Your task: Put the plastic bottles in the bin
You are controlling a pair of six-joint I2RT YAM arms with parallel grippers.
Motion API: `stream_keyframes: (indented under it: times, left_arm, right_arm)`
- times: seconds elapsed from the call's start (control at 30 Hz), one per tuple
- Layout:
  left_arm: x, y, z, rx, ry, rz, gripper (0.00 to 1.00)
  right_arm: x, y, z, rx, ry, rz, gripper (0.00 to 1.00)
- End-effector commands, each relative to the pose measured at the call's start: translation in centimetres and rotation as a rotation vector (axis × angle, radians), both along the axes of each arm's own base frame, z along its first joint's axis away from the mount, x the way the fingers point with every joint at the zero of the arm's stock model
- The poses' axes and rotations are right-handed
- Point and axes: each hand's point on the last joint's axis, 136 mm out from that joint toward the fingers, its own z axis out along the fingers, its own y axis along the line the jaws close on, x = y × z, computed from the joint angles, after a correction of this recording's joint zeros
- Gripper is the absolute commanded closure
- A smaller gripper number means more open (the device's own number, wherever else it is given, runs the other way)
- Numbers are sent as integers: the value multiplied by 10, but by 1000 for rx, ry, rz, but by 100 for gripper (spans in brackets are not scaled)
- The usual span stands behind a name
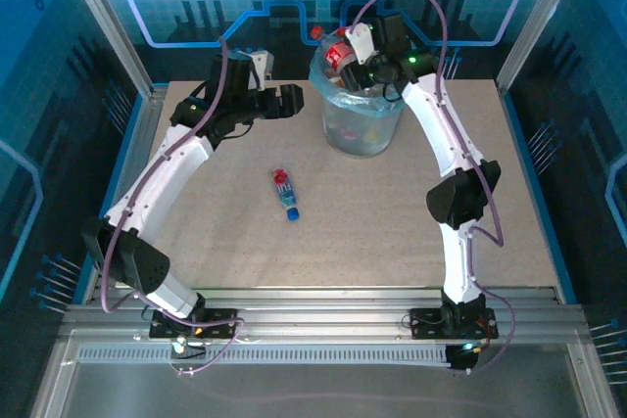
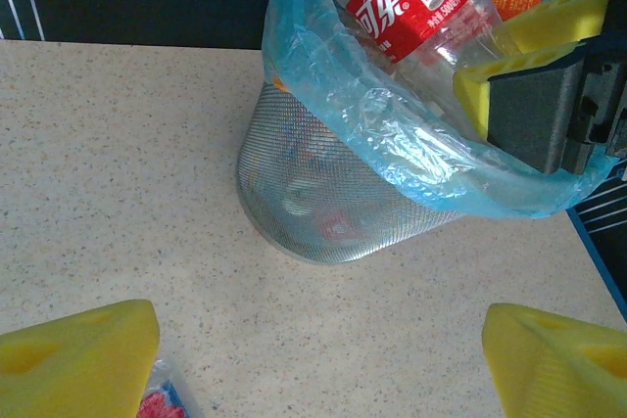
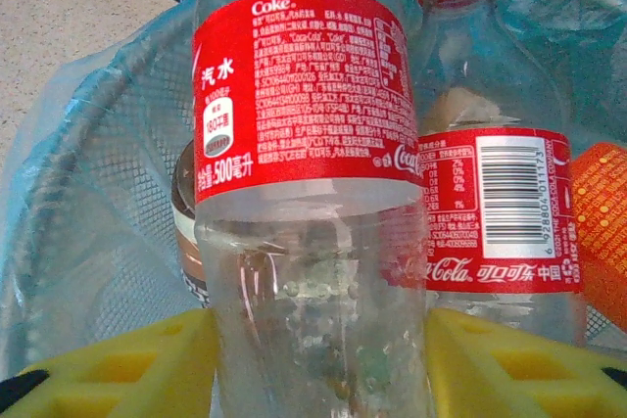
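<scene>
The bin [image 1: 361, 124] is a grey mesh bucket lined with a light-blue bag, at the table's back middle. My right gripper [image 1: 359, 64] hangs over its rim, shut on a clear red-labelled bottle [image 3: 304, 144], its yellow pads [image 3: 127, 369] pressed against both sides of the bottle's lower body. Inside the bin are another red-labelled bottle [image 3: 490, 203], an orange-labelled one [image 3: 602, 222] and a brown-labelled one [image 3: 186, 232]. One small bottle [image 1: 286, 193] with a blue cap lies on the table. My left gripper [image 1: 286, 102] is open and empty, left of the bin.
Metal rails run along the table's left, right and near edges. In the left wrist view the bin's mesh wall [image 2: 333, 193] stands straight ahead, with the right gripper's yellow finger [image 2: 534, 56] at the bin's rim and the lying bottle [image 2: 165, 400] by the left finger.
</scene>
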Motion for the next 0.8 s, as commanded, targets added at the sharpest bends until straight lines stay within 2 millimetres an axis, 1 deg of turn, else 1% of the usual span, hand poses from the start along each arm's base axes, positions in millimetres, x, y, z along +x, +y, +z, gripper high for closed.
stream_keyframes:
  times: [0.0, 0.03, 0.13, 0.2, 0.3, 0.4, 0.47, 0.53, 0.63, 0.7, 0.77]
  left_arm:
    - [-1, 8, 8, 17, -21, 11, 13]
    - [0, 8, 9, 15, -24, 12, 13]
    - [0, 9, 11, 14, -28, 15, 13]
    - [0, 9, 11, 11, -29, 20, 13]
    - [-1, 10, 13, 4, -32, 26, 13]
    - [-2, 11, 13, -1, -37, 31, 13]
    - [-3, 12, 15, 0, -42, 34, 13]
    - [-4, 13, 15, 1, -44, 40, 13]
    - [-5, 14, 16, 0, -48, 39, 13]
    - [-5, 15, 18, 1, -49, 42, 13]
    - [-7, 16, 19, 0, -51, 42, 13]
  right_arm:
    - [-12, -38, -5, -34, 65, -93, 45]
    - [-12, -40, -3, -14, 65, -101, 45]
    - [-12, -41, 11, 78, 45, -102, 46]
    - [-10, -38, 25, 153, 16, -91, 46]
    - [-4, -36, 41, 225, -23, -87, 47]
    - [1, -29, 48, 270, -43, -58, 45]
    - [4, -29, 48, 273, -49, -59, 44]
    - [7, -29, 43, 270, -53, -52, 42]
    - [8, -29, 30, 264, -31, -48, 33]
    - [5, -31, 24, 256, -10, -56, 25]
    - [0, -32, 24, 258, -7, -56, 23]
